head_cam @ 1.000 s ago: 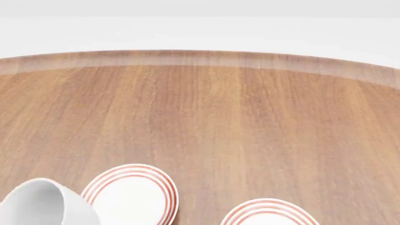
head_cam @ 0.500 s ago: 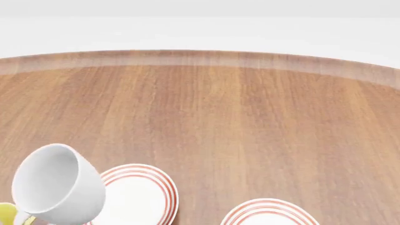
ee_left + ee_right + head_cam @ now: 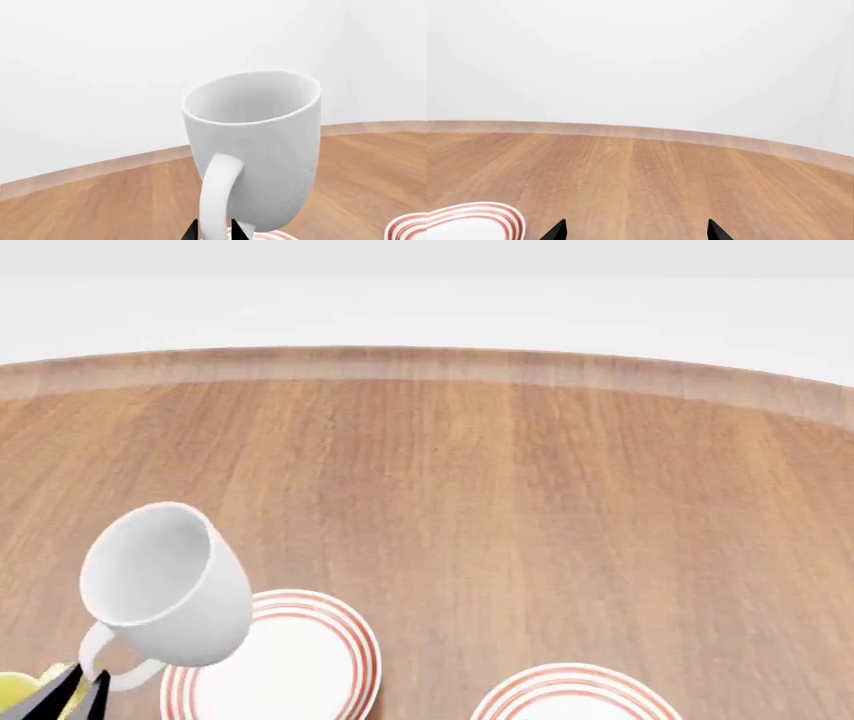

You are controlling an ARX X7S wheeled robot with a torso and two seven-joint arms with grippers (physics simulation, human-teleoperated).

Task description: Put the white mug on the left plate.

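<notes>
**Mia:** What is the left claw [image 3: 80, 692] holding?

**Ben:** It is pinched on the loop handle of the big, shiny, all-white mug [image 3: 170, 585]. In the left wrist view its two black tips [image 3: 215, 231] sit close together on each side of the handle. Just the tips show.

**Mia:** Where is the mug?

**Ben:** Up in the air, tipped over a bit. It hangs above the left edge of the round white plate with thin red rings [image 3: 287, 665], the left one of the two. It is not touching the plate or the brown wooden surface [image 3: 507, 500].

**Mia:** And the right claw [image 3: 637, 231]?

**Ben:** Wide open. Its two black tips are far apart with nothing between them, only wood below. A bit of ringed plate [image 3: 474, 220] is off to one side of it.

**Mia:** Anything else?

**Ben:** A second ringed plate [image 3: 574, 695] lies to the right. A bit of something yellow [image 3: 20, 692] peeks out by the left claw. I cannot tell what it is.
</notes>
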